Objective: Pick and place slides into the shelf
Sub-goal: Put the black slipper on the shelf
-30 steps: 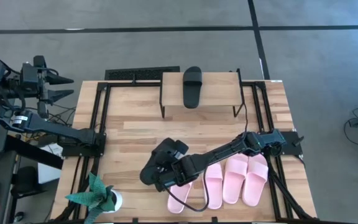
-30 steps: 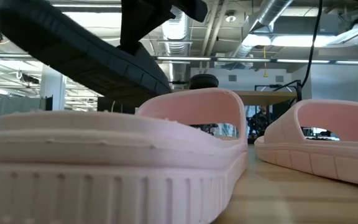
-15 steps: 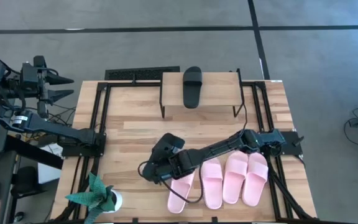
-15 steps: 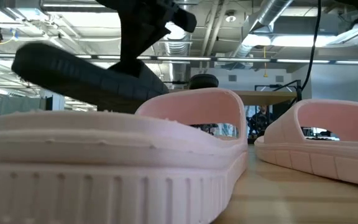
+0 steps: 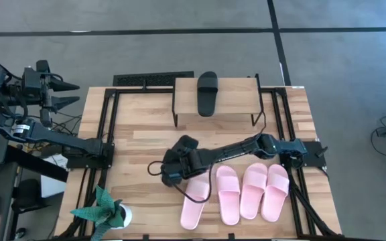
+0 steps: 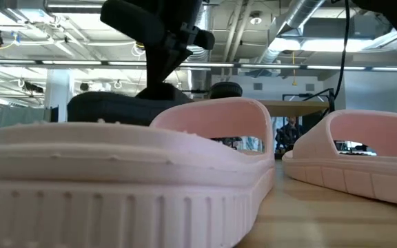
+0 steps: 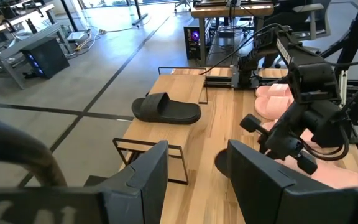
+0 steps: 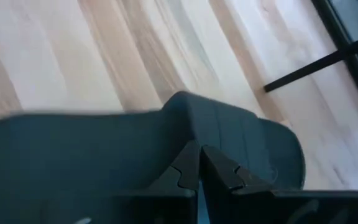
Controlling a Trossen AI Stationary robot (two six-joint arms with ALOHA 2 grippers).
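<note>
Now right gripper [image 5: 173,169] fingers pinched on black slide [image 8: 166,134], seemingly by strap, bare counter [image 5: 146,137] ahead toward shelf [image 5: 236,100]. Left gripper [image 5: 62,94] fingers parted, beyond counter edge.

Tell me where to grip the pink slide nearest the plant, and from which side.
Grip the pink slide by its wide strap, coming straight down from above. It lies flat, sole down, at the row's left end, so the raised strap arches clear of the footbed and gives the fingers something to close on. Open table on its left leaves room.
</note>
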